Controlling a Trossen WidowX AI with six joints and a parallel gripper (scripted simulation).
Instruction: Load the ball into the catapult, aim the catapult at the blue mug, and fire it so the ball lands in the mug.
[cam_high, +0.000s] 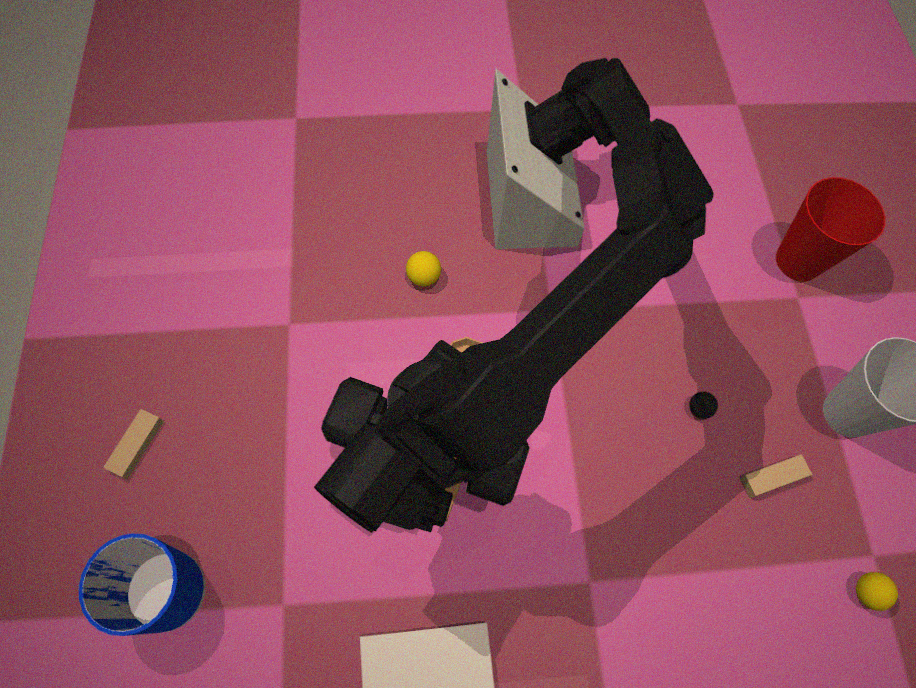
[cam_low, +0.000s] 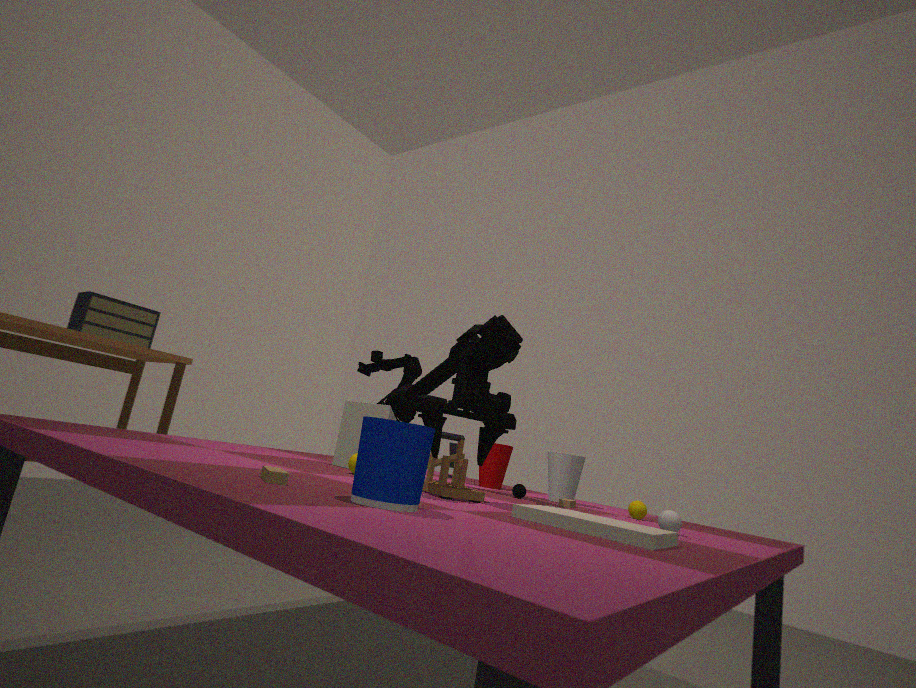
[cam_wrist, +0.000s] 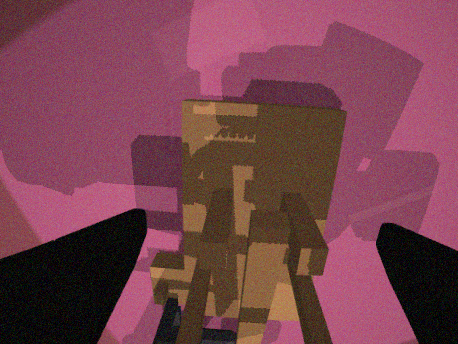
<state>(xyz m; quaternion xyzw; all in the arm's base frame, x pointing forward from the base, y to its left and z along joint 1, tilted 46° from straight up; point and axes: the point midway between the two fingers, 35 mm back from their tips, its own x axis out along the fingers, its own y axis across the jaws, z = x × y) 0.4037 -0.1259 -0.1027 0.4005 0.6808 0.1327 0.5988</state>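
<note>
The wooden catapult (cam_low: 456, 494) (cam_wrist: 300, 150) stands mid-table, mostly hidden under my arm in the top view. My gripper (cam_low: 459, 457) (cam_wrist: 263, 228) is open and empty, pointing down, with one finger on each side of the catapult's upright frame. The catapult's cup does not show, so I cannot tell whether a ball lies in it. The blue mug (cam_high: 190, 588) (cam_low: 392, 462) stands upright at the lower left in the top view. One yellow ball (cam_high: 423, 268) (cam_low: 353, 464) lies near the arm's base, another yellow ball (cam_high: 876, 590) (cam_low: 636, 509) at the lower right.
A red cup (cam_high: 810, 244) (cam_low: 494, 466) and a white cup (cam_high: 851, 407) (cam_low: 564, 473) stand right. A black ball (cam_high: 703, 405) (cam_low: 519, 491), two wooden blocks (cam_high: 133, 444) (cam_high: 777, 475), a white slab (cam_high: 425, 659) (cam_low: 584, 524) and a white ball (cam_low: 669, 519) lie around.
</note>
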